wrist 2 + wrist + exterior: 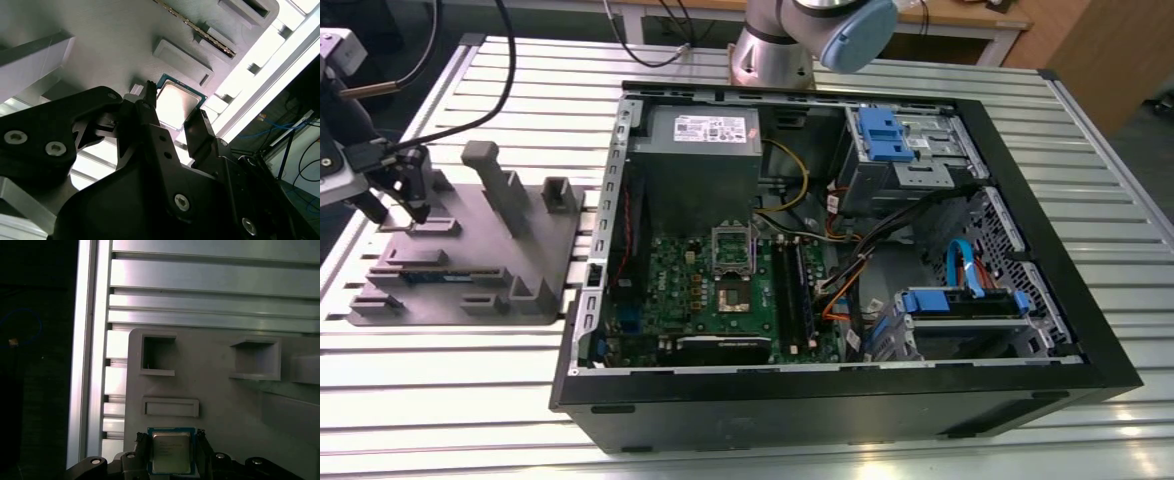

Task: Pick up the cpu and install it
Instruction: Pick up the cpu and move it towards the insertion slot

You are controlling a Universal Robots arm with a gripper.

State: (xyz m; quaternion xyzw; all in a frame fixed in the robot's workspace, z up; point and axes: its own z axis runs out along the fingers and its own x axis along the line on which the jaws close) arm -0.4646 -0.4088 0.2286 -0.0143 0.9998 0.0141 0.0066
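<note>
The cpu (171, 452), a small square chip with a shiny metal top and a green rim, lies flat on the grey fixture plate (467, 250) at the exterior view's left. My gripper (395, 212) stands over that plate with its two black fingers pressed against opposite edges of the cpu (176, 102), seen in both wrist views. The chip still rests on the plate. Inside the open computer case (1067, 330), the motherboard (707, 300) shows an open socket (728, 290).
The fixture plate carries raised blocks and upright posts (494, 180) close to my gripper. Cables (467, 120) trail across the slatted aluminium table (454, 400). The arm's base (774, 55) stands behind the case, which holds a power supply (700, 135) and blue drive brackets.
</note>
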